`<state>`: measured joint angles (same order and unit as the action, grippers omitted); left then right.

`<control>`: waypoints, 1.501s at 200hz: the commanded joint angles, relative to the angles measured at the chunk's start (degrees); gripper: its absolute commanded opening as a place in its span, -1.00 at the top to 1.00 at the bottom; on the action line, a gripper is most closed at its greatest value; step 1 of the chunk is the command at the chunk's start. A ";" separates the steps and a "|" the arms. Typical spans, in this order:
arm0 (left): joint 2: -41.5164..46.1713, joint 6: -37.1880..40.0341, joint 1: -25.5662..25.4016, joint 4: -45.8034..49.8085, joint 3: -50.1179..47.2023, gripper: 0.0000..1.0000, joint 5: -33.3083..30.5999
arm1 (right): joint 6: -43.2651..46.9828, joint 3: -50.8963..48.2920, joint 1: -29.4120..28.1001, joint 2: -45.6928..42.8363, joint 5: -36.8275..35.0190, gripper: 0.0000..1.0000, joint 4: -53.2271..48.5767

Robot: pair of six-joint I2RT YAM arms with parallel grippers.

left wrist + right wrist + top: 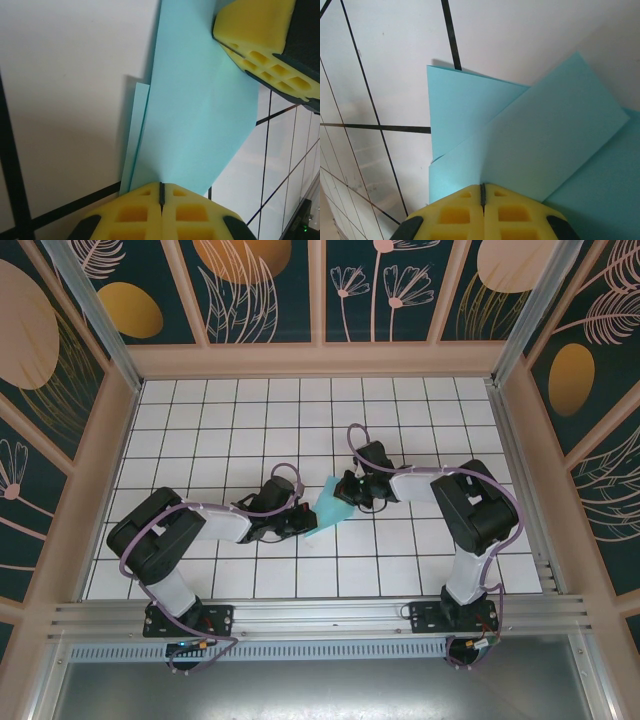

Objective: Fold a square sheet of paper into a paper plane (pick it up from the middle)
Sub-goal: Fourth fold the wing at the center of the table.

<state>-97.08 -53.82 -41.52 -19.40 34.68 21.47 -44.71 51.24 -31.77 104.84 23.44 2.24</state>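
Pinching the partly folded light-blue sheet of paper [328,508] at opposite edges, we have our left fingers [140,212] and right fingers [455,214] both clamped on it at the middle of the counter [200,420].

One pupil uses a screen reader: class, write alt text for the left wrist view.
A folded light-blue paper sheet is pinched at its near edge by the shut yellow left tool, while the right tool grips its far end at upper right. A white gridded table lies beneath.
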 commanded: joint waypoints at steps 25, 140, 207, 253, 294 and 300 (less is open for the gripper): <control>-3.16 2.29 0.13 10.38 -0.87 1.00 -3.45 | 8.40 3.96 -0.48 -0.69 -3.98 0.96 -9.08; -2.90 2.88 0.13 10.58 -0.54 1.00 -3.72 | 4.71 0.93 -6.77 -1.00 3.37 0.94 -0.20; -1.46 3.29 0.12 10.05 -0.55 1.00 -3.33 | 4.46 -3.74 -5.83 0.96 -0.93 0.96 -2.24; 5.59 3.27 0.12 6.88 0.96 0.87 -0.62 | 4.33 -4.96 -5.58 2.07 -2.67 0.96 -2.92; 4.66 1.37 0.12 5.41 -0.17 0.85 1.63 | 4.04 -4.85 -5.54 2.98 -2.94 0.96 -2.93; 4.24 1.15 0.12 5.60 -0.37 0.85 1.64 | 4.03 -4.84 -5.58 3.01 -2.94 0.96 -2.92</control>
<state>-91.98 -51.72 -41.56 -14.63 35.44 21.54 -40.10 49.06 -37.93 104.18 26.00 4.75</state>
